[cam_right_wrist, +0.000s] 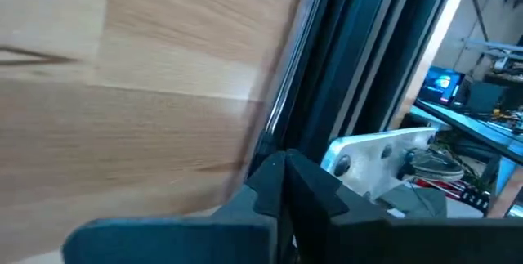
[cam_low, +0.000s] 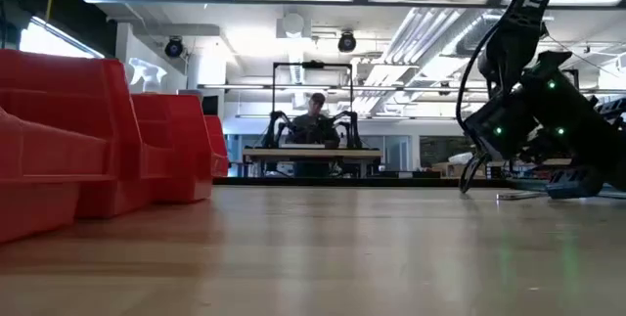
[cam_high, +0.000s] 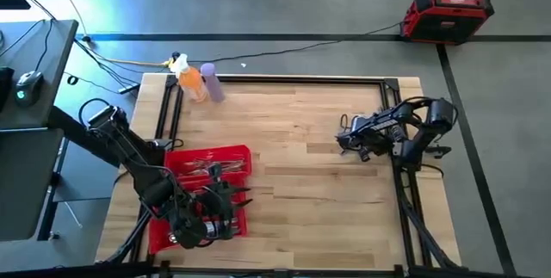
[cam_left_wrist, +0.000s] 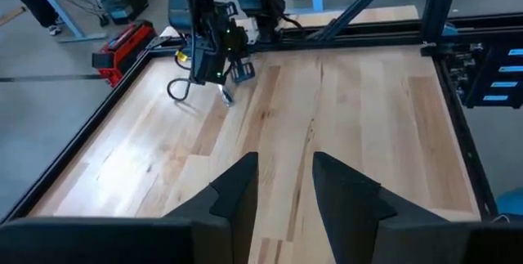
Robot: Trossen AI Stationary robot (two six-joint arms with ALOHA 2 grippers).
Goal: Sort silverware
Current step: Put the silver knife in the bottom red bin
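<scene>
Table: pale butcher-block wooden table [cam_high: 301,157] with a black metal frame round its edges.
Tray: red plastic bin tray [cam_high: 225,156] at the near-left part of the table; in the low view its red walls [cam_low: 88,130] fill the left side.
Silverware: a heap of slim shiny silver-metal forks, knives and spoons [cam_high: 207,169] lying inside the red tray, in its far half; single pieces cannot be told apart.
Left gripper: [cam_high: 241,196] hangs over the near half of the tray, pointing right across the table. In the left wrist view its two dark fingers [cam_left_wrist: 237,194] stand apart with bare wood showing between them; nothing is held.
Right gripper: [cam_high: 344,143] low over the right part of the table, near the frame, pointing left. In the right wrist view the dark fingers [cam_right_wrist: 286,184] meet; nothing seen between them.
Bottles: orange plastic bottle [cam_high: 193,83] and purple plastic bottle [cam_high: 213,83] side by side at the far-left corner.
Room: a person [cam_low: 315,120] sits far behind the table; red toolbox [cam_high: 448,15] on the floor.
</scene>
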